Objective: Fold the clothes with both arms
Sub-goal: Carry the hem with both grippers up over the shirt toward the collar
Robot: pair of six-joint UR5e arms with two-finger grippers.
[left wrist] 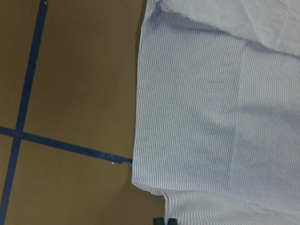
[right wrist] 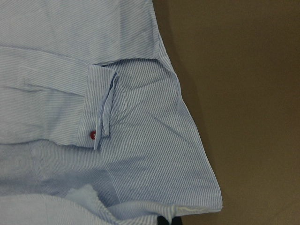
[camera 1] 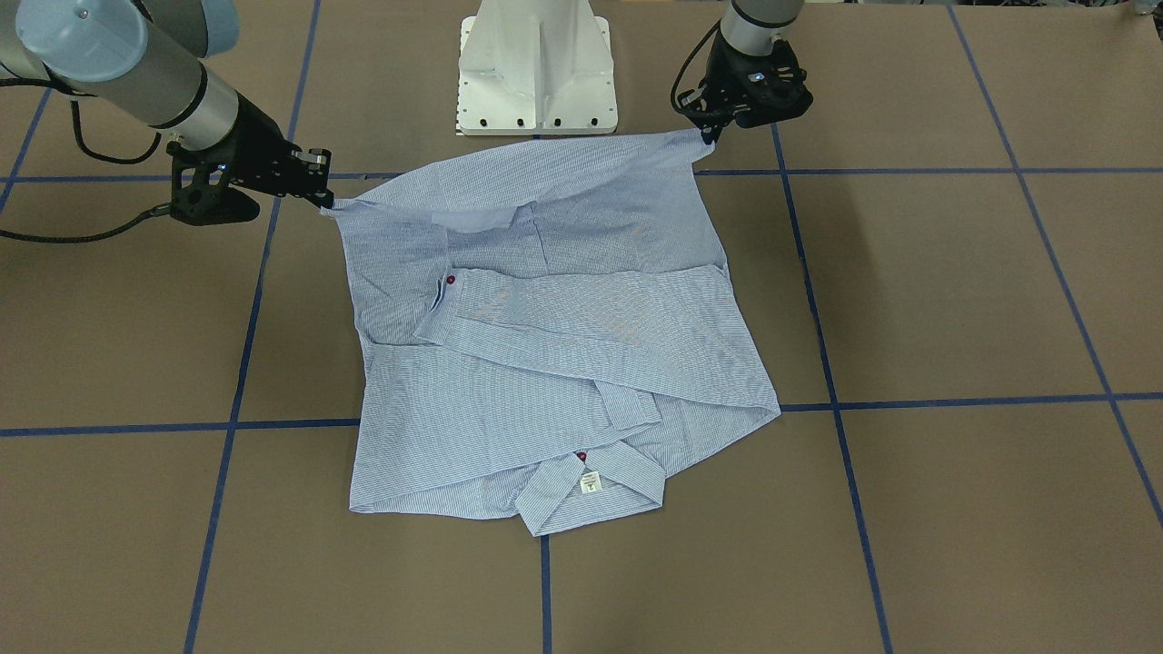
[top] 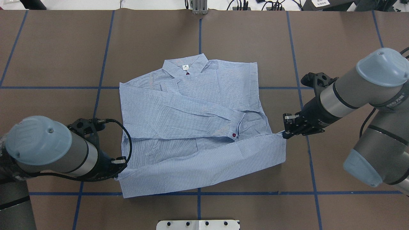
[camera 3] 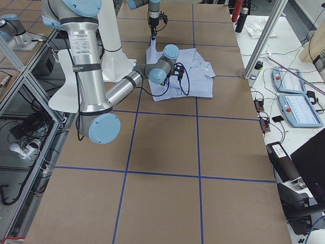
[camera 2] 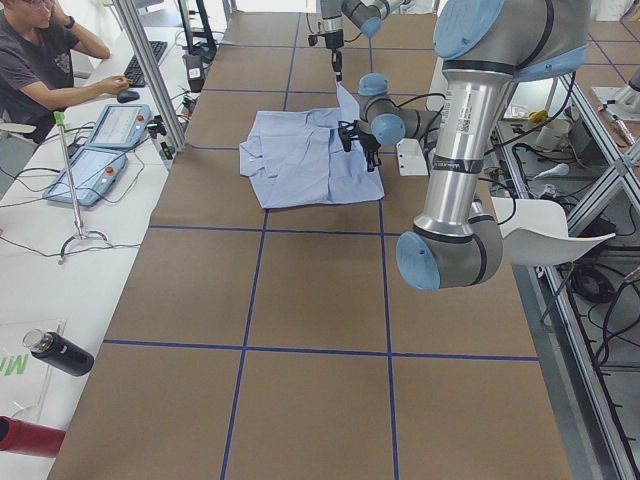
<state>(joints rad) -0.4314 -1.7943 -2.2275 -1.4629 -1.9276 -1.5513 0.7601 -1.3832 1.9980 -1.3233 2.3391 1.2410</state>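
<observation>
Pinching one hem corner apiece, the left end effector (camera 1: 710, 134) and the right end effector (top: 284, 134) were each clenched on the shirt (top: 191, 105), fingers closed over the cloth on the robot's side of the garment. Between them the hem (camera 1: 545, 154) ran as a raised, slightly sagging band, lifted off the table (top: 48, 54), while the rest of the shirt lay flat. Further out, both sleeves were folded across the body. One cuff (top: 235, 124), with its reddish button, lay near the right end effector. The collar (top: 183, 65) sat at the far edge, away from the robot.

By the look of it this was the bottom-to-top fold, barely begun: hem grasped and raised, not yet carried over. The next move seemed to call for both arms to travel together toward the collar with the hem taut and level, then lower it near the shoulders before letting go. An uneven pace would likely skew the fold or drag the sleeves.
</observation>
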